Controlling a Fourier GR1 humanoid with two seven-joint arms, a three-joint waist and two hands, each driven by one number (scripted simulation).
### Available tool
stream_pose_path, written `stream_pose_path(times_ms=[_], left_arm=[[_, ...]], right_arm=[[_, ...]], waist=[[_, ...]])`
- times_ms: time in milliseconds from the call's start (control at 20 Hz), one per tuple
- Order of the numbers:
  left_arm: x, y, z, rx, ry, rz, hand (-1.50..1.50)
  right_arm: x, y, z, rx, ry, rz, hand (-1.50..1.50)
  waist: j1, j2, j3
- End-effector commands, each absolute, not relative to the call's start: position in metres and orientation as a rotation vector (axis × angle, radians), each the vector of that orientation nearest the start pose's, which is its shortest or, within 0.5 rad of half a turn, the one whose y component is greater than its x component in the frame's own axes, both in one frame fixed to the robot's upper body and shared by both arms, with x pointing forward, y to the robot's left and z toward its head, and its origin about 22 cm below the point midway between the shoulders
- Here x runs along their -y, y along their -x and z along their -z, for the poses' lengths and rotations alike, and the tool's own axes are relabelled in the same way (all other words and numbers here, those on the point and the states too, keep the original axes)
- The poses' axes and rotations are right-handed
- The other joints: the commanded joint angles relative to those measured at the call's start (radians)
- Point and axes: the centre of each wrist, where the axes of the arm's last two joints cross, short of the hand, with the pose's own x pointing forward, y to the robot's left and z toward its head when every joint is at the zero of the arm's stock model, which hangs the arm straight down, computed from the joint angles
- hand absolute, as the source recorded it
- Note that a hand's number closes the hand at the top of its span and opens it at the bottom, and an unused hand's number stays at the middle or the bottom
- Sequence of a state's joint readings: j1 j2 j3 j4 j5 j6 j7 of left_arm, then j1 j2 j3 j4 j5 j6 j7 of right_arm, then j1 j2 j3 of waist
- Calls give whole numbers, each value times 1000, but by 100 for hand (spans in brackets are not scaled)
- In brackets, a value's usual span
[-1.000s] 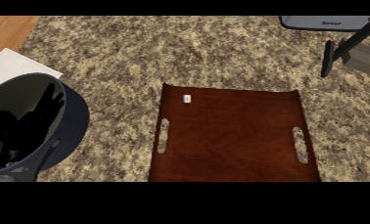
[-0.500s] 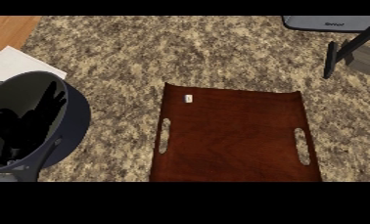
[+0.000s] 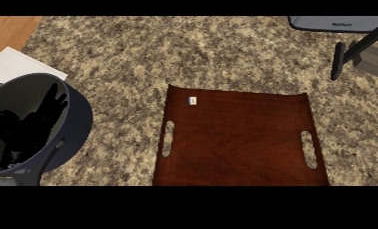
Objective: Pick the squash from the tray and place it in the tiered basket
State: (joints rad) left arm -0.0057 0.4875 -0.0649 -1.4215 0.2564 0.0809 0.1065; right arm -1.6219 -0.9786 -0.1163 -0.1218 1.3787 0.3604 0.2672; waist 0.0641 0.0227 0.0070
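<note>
Left hand (image 3: 29, 128) left of tray (image 3: 240, 143), finger state unclear; squash unseen. Step: locating. Next: find squash, reach.

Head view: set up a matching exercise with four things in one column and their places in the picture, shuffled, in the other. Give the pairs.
Things:
1. tray
2. tiered basket
3. white sheet
4. left hand

Places:
A. upper right corner
B. lower left, at the edge
C. lower middle
D. left edge, above the middle

Pairs: 1-C, 2-A, 3-D, 4-B
</note>
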Motion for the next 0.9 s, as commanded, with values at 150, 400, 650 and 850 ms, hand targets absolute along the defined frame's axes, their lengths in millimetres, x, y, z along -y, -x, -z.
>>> stream_pose_path(times_ms=[150,400,650,850], left_arm=[[-343,-240,-3,1238,-259,105,0],[-344,-235,15,1225,-267,99,0],[-346,-235,5,1233,-257,110,0],[-342,-232,7,1231,-263,86,0]], right_arm=[[440,-382,-417,744,1501,-534,-150],[430,-363,-463,989,1562,-293,-150],[449,-336,-485,987,1498,-14,-150],[483,-301,-493,1012,1358,161,-150]], waist=[[-9,1,-5],[-14,3,-8],[-17,-3,-8],[-37,-9,-6]])
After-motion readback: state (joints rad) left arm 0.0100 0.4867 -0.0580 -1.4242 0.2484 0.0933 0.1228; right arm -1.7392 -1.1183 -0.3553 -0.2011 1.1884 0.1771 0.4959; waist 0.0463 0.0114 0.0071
